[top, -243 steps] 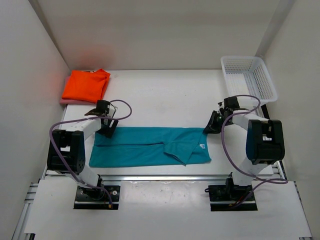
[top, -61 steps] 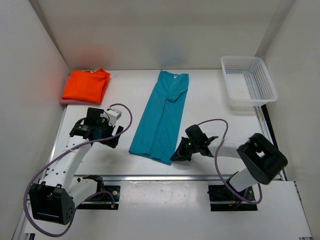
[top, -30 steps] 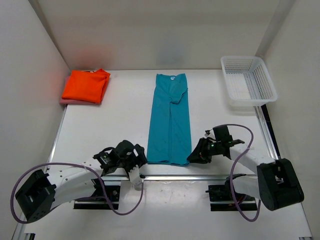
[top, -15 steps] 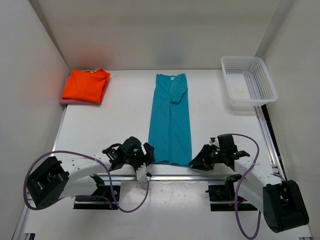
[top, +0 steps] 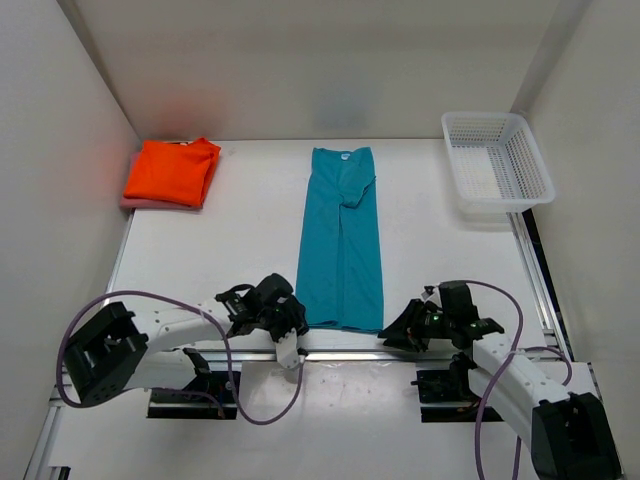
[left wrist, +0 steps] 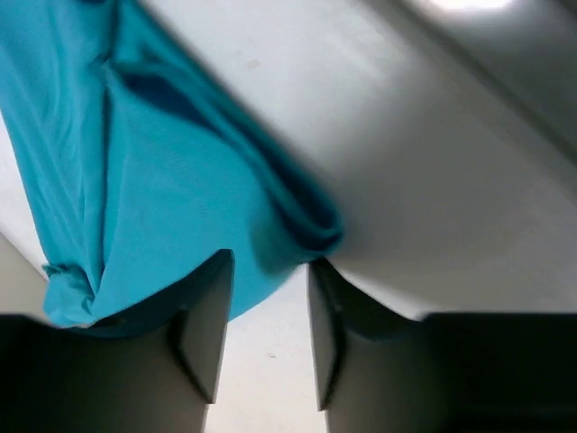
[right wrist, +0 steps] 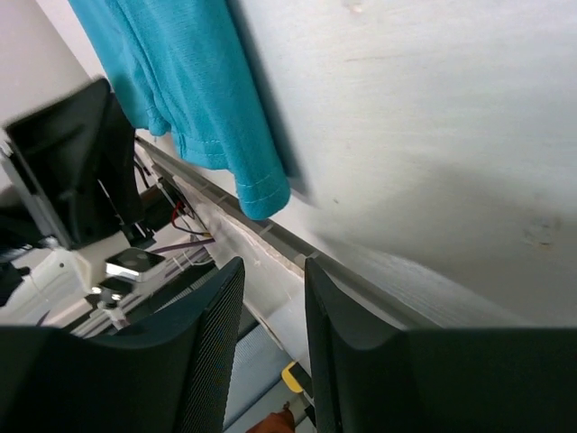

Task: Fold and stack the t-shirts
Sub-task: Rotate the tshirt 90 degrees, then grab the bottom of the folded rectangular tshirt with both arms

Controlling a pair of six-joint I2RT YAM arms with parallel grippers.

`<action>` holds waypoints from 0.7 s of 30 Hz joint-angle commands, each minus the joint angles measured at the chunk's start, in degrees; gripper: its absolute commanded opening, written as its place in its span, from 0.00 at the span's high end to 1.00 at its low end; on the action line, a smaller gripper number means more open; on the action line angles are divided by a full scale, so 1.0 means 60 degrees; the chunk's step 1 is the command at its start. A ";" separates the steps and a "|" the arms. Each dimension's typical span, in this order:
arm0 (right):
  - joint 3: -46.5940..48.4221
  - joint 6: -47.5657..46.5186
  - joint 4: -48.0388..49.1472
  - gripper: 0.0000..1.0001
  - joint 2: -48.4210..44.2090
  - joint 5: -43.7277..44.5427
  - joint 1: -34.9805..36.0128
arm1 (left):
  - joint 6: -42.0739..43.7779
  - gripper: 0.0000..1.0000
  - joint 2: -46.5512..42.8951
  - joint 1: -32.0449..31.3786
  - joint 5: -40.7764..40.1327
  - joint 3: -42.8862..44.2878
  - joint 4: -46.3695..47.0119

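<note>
The teal-blue t-shirt [top: 340, 240] lies folded into a long narrow strip down the middle of the table, white neck label at the far end. My left gripper [top: 296, 320] is low at its near left corner. In the left wrist view the teal hem [left wrist: 180, 180] reaches the tips of that gripper [left wrist: 268, 271], which is open with bare table in the gap. My right gripper [top: 396, 334] sits just right of the near right corner. It is open [right wrist: 273, 271], and the teal corner [right wrist: 257, 194] lies a little ahead of it. The folded orange t-shirt [top: 172, 170] rests on the pink t-shirt [top: 135, 203] at the far left.
A white lattice basket [top: 484, 116] stands at the far right corner. The table's near edge with its metal rail [top: 340, 354] runs right behind both grippers. White walls close the left, back and right sides.
The left gripper has slid right up to the teal hem corner and its jaws have narrowed. The right gripper has drifted slightly toward the near edge. The orange and pink shirts have not moved.
</note>
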 commanded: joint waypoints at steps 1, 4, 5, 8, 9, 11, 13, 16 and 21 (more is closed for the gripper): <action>-0.0249 0.0381 0.0008 0.62 -0.0342 -0.0138 -0.0050 | 0.0717 0.53 -0.0656 -0.0224 0.0187 -0.0620 -0.0852; -0.0351 0.0455 -0.0050 0.63 -0.0563 -0.0167 -0.0122 | 0.0558 0.87 -0.0905 -0.0414 0.0172 -0.0798 -0.0867; -0.0337 0.0455 -0.0021 0.63 -0.0664 -0.0182 -0.0122 | 0.0455 0.89 -0.0920 -0.0472 0.0143 -0.0798 -0.0751; -0.0322 0.0455 -0.0036 0.60 -0.0665 -0.0167 -0.0122 | 0.0207 0.88 -0.0789 -0.0560 -0.0033 -0.0813 -0.0298; -0.0264 0.0469 -0.0079 0.58 -0.0607 -0.0138 -0.0050 | 0.0046 0.88 -0.0686 -0.0575 -0.0120 -0.0740 -0.0151; -0.0118 0.0280 -0.0225 0.56 -0.0519 0.0037 -0.0079 | -0.0335 0.89 -0.0568 -0.0605 -0.0209 -0.0507 -0.0062; 0.0000 0.0250 -0.0314 0.56 -0.0446 0.0227 0.0039 | -0.0570 0.87 -0.0539 -0.0619 -0.0209 -0.0359 -0.0150; 0.0248 0.0192 -0.0562 0.55 -0.0110 0.0491 0.0156 | -0.0761 0.88 -0.0612 -0.0692 -0.0166 -0.0490 0.0128; 0.1009 -0.0072 -0.1178 0.55 0.0447 0.1457 0.0112 | -0.1069 0.88 -0.0554 -0.0795 -0.0254 -0.0389 0.0057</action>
